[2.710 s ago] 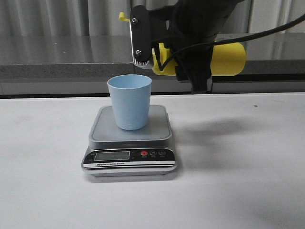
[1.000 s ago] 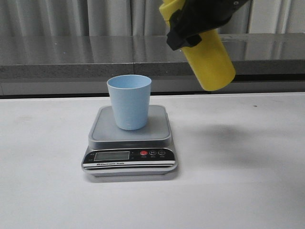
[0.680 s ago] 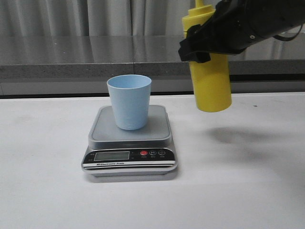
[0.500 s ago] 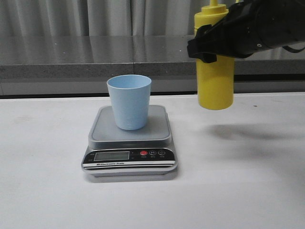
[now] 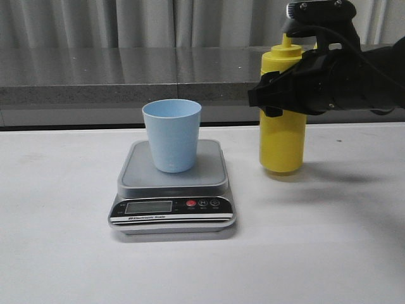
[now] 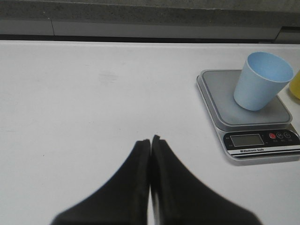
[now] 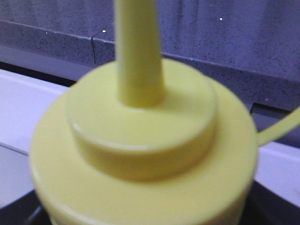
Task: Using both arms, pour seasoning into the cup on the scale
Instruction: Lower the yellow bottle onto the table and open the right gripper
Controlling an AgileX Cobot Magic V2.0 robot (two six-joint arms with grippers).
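One soft, squeezable seasoning bottle (image 5: pixel 283 136) is clamped mid-body by the right gripper (image 5: pixel 273 95); gentle pressure is advised. Left gripper (image 6: pixel 150 140) is closed, empty.

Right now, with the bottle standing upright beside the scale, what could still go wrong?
1. The right tool grips the yellow squeeze bottle high up; a release with any sideways pull could topple it toward the scale.
2. The light blue cup stands loose on the platform, so a falling bottle could knock it off.
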